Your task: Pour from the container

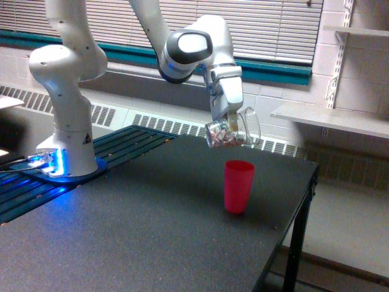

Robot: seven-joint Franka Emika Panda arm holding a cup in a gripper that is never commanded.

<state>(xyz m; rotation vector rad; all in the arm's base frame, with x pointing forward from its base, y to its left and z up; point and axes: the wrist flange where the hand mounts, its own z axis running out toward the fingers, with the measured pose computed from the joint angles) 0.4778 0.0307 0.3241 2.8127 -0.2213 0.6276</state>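
Your gripper (231, 123) is clamping the clear glass mug (233, 132) just above the middle of the frame, and the mug is lying tilted nearly on its side, its mouth facing the exterior view's right and its base toward the left. Small reddish and pale pieces are sitting along the mug's lower wall. The mug is hanging in the air above the pink plastic cup (237, 186), slightly toward the exterior view's left of it and well apart from its rim.

The pink cup is standing upright and open on the dark speckled table (140, 237), right of centre. You are looking at no readable writing; the only marking is a small black warning triangle (86, 139) on the arm's white base (67, 131) at the left, too small to read. Blue light is glowing at the foot of that base.

The table's right edge is running close beside the pink cup, dropping to a black leg (296, 243) at the lower right. A wide stretch of tabletop is lying bare toward the lower left of the frame. Behind the mug, a white wall shelf (331, 120) is projecting at the right, and window blinds (279, 27) are filling the top.
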